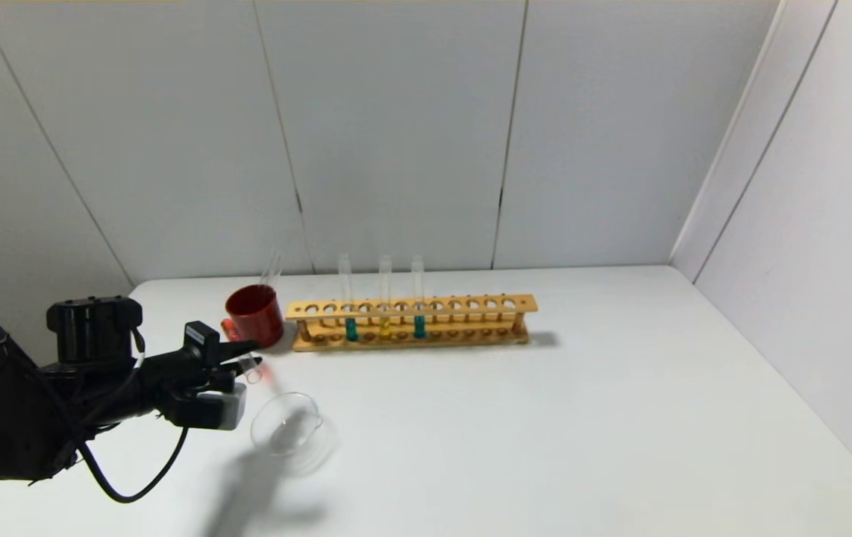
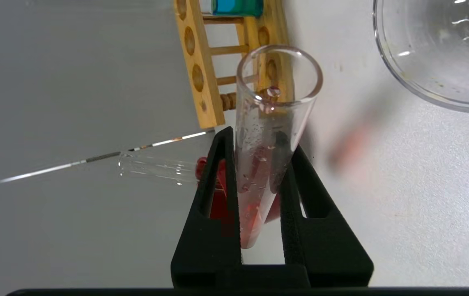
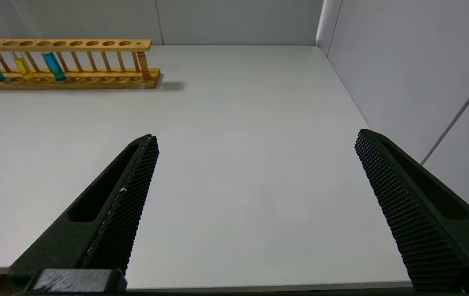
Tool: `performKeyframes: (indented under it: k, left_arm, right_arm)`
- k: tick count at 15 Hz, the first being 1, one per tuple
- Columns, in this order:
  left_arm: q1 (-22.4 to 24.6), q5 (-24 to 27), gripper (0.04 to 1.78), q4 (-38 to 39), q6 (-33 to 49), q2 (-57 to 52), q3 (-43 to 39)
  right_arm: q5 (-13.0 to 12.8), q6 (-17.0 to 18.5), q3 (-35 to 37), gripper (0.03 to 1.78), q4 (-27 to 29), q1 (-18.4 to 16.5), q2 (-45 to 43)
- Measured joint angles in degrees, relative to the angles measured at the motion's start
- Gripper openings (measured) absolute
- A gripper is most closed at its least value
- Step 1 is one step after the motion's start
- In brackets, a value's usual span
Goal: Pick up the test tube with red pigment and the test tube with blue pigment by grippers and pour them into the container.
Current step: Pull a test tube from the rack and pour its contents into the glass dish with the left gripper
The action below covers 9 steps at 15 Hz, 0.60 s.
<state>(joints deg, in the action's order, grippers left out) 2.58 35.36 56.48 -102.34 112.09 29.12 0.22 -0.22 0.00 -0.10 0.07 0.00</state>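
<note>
The left end effector point(image 1: 243, 356) hangs over the left part of the white bench point(image 1: 545, 418), its two black fingers point(image 2: 218, 185) clamped on the red test tube point(image 2: 269, 135). The tube lies tilted between them, with its open mouth pointing toward the glass dish point(image 1: 288, 425) and a little red liquid pooled down by the fingers. Droplets cling to the inside of the glass. The tube's mouth is near the dish's rim but off to its side, not above the bowl, as far as the wrist view shows.

The dish sits on the bench just in front of the left end effector and looks clear inside.

Behind it stands a dark red cup point(image 1: 255, 315) with an empty glass tube point(image 1: 271, 270) leaning out of it. Just beside the cup is a wooden rack point(image 1: 411, 321) holding three upright tubes. The blue test tube point(image 1: 418, 298) is the rightmost of these, a yellow one point(image 1: 385, 298) is in the middle, and a teal one point(image 1: 348, 298) is on the left.

The right end effector point(image 3: 255, 148) hovers above the bare right side of the bench with its fingers spread wide, gripping nothing, well apart from the rack.
</note>
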Motion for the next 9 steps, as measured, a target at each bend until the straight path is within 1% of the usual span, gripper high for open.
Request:
performKeyframes:
  k: [3,9]
  left_arm:
    - [-0.16,0.02,0.32,-0.96,-3.89,0.2,1.55]
    - [-1.62,0.11,0.32,-2.24,-6.29,0.2,2.02]
  right_arm:
    - [0.02,-0.02,0.0,1.75,0.0,0.0,0.0]
    - [0.02,-0.02,0.0,1.75,0.0,0.0,0.0]
